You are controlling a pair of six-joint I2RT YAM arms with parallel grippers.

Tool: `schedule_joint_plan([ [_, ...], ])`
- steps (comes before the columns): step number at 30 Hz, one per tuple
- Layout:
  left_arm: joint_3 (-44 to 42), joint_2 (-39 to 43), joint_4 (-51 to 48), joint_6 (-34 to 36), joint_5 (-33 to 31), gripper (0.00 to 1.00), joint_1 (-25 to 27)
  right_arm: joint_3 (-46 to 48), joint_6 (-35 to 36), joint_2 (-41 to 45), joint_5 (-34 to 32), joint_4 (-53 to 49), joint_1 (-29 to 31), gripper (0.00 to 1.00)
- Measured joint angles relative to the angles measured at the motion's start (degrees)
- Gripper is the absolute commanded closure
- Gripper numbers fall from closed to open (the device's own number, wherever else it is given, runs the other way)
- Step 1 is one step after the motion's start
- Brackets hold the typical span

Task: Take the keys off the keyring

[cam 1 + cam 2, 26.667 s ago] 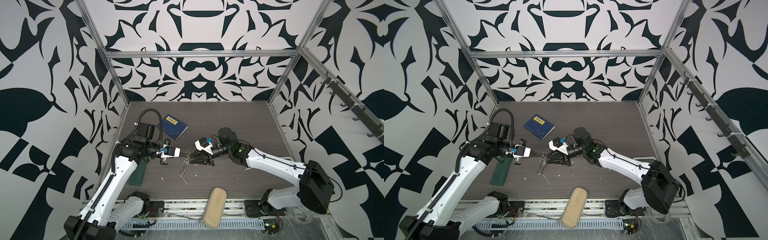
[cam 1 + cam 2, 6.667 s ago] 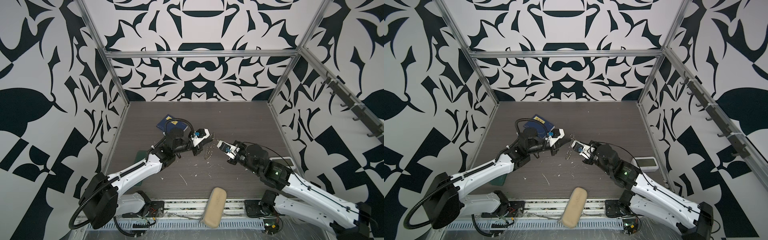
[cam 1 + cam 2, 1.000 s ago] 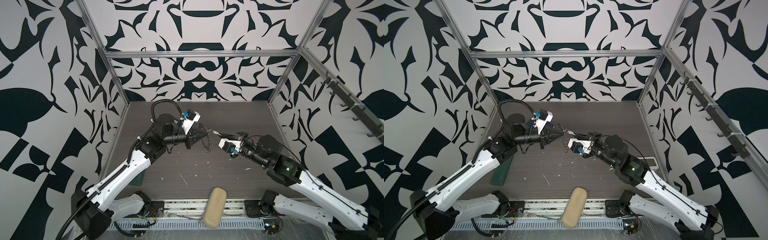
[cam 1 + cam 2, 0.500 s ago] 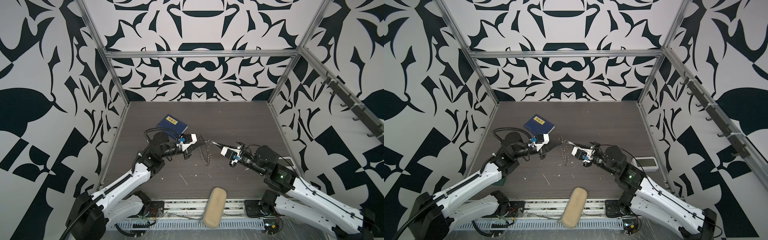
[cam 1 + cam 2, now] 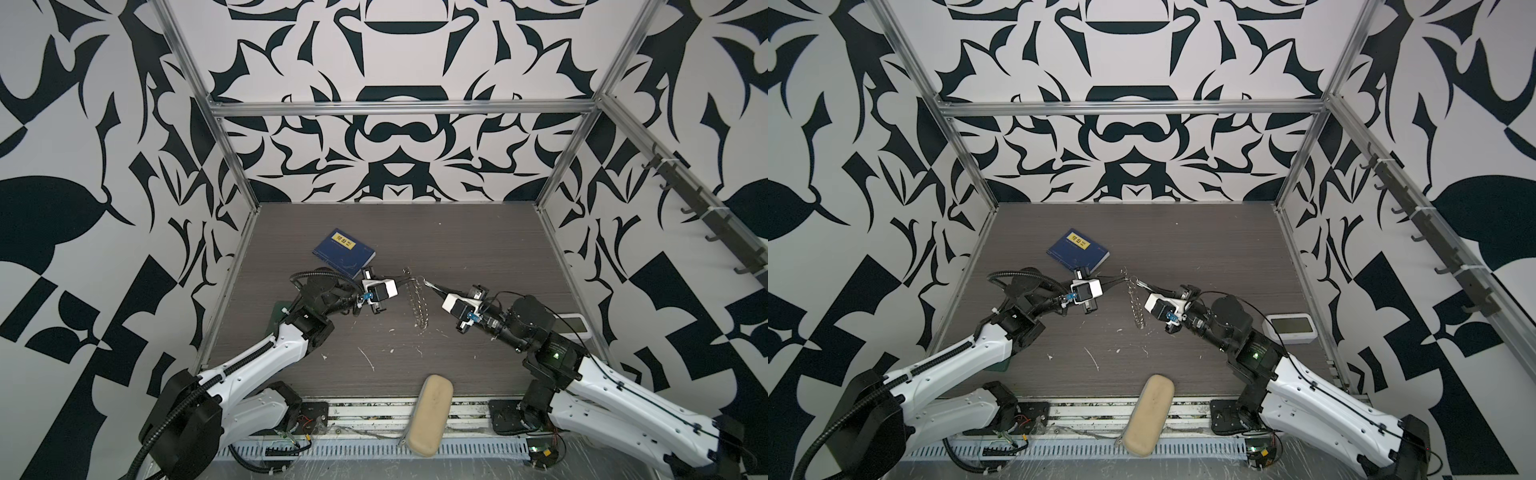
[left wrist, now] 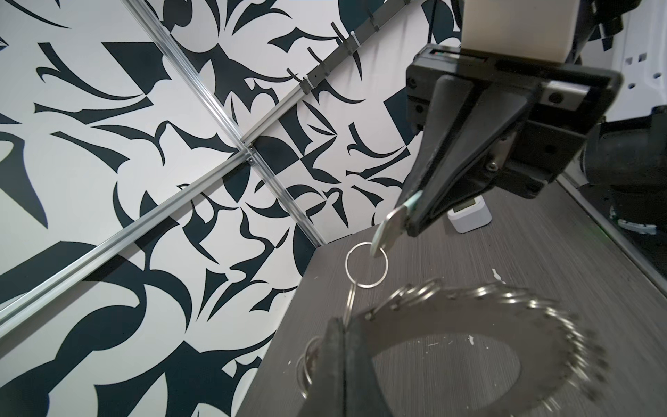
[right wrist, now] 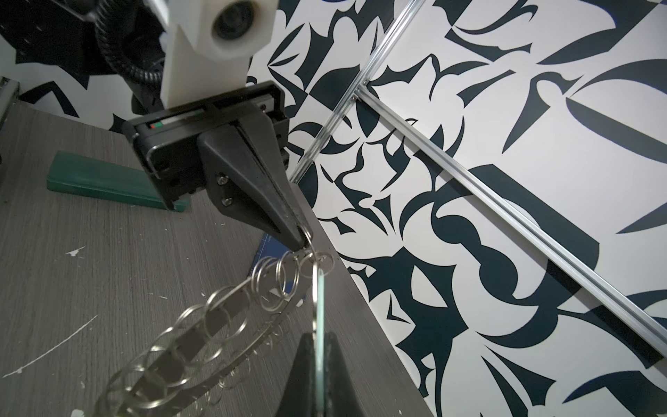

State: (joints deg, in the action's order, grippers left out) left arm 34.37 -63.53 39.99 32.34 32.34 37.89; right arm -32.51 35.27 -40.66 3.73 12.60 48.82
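Observation:
The keyring (image 5: 417,303) hangs edge-on above the table between my two grippers in both top views, also at keyring (image 5: 1137,305). My left gripper (image 6: 344,326) is shut on a small split ring, beside its flat grey rim (image 6: 469,325). My right gripper (image 7: 317,339) is shut on the mint-green tag (image 7: 318,307) of the keys, seen edge-on. The silver key (image 6: 389,231) passes through one wire split ring (image 6: 366,265) that links it to the keyring. From above, the left gripper (image 5: 402,280) and the right gripper (image 5: 428,284) nearly meet at the keyring's top.
A blue book (image 5: 344,252) lies behind the left gripper. A green case (image 7: 108,180) lies under the left arm. A beige pouch (image 5: 430,409) sits on the front edge and a white device (image 5: 1291,328) at the right wall. White specks dot the table.
Over the last second both arms have come down from a raised pose with the keyring held between them. In the last half second they have hardly moved.

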Motion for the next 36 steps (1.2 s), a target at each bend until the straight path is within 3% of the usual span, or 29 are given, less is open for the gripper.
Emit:
schedule_joint_plan([
  [12,0.3,-1.9,3.0,-2.7,-0.8,1.0,0.0,2.6,2.6,-0.2,-1.4,5.0,0.0,1.0],
  [20,6.3,-0.8,-10.4,-7.8,-3.7,1.0,0.1,2.4,5.6,-2.1,-2.8,7.7,0.0,1.0],
  [25,14.4,-0.7,-24.3,-14.8,-6.6,1.0,0.4,-0.1,7.9,-3.8,-3.8,7.7,-0.2,1.0],
  [36,26.2,-3.6,-41.4,-33.2,-11.4,1.0,0.4,-10.2,14.6,-8.8,-4.9,0.3,-0.5,1.0],
])
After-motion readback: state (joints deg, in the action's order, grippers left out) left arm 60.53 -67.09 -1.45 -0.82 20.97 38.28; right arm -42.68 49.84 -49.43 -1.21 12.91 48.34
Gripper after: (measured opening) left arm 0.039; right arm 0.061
